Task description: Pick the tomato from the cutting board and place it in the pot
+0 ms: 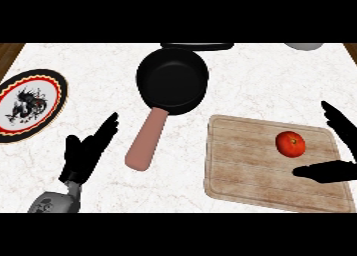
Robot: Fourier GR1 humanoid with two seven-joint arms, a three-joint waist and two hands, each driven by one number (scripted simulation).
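Note:
A red tomato (290,143) lies on the wooden cutting board (247,170) at the right of the counter. My right hand (346,150) hovers over the board's right edge, open, its fingers spread above the tomato's right side and its thumb below it, not touching the tomato. The black pot (172,80), pan-like with a pink handle (146,142), sits at the centre back, left of the board. My left hand (89,150) rests open at the lower left, fingers up, holding nothing.
A decorated plate (26,105) with a black and red rim lies at the left edge. A dark object (198,45) sits behind the pot, and a pale bowl-like object (306,46) shows at the top right. Wooden surfaces flank the marble counter.

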